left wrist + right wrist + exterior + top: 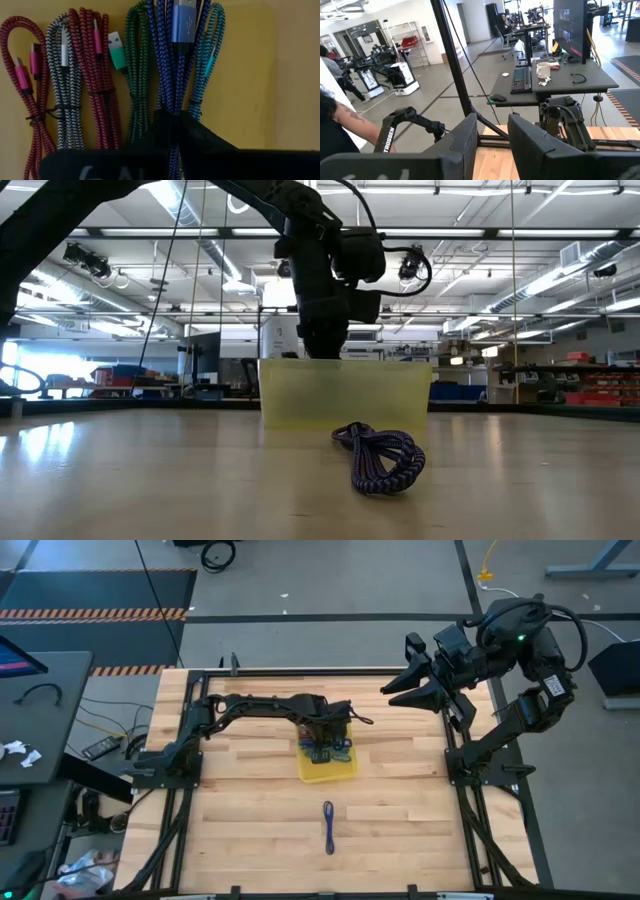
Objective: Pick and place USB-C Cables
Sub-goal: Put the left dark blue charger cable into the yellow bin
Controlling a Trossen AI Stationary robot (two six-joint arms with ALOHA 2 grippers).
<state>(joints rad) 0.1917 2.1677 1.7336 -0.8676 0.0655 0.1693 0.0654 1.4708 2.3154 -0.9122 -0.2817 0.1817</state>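
From above, we see the left gripper (325, 752) over the yellow tray (340, 773); a blue cable (328, 827) lies nearer on the table (240, 820). The left wrist shows it clamping a blue bundle (175, 65) among the cables. The right gripper (400, 683) hovers open, far right.

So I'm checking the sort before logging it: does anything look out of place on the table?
One blue cable bundle lies alone on the bare wood, apart from the yellow tray where the other bundles lie side by side. The left gripper is down over the tray, shut on a blue cable. The right gripper waits raised at the far right edge.
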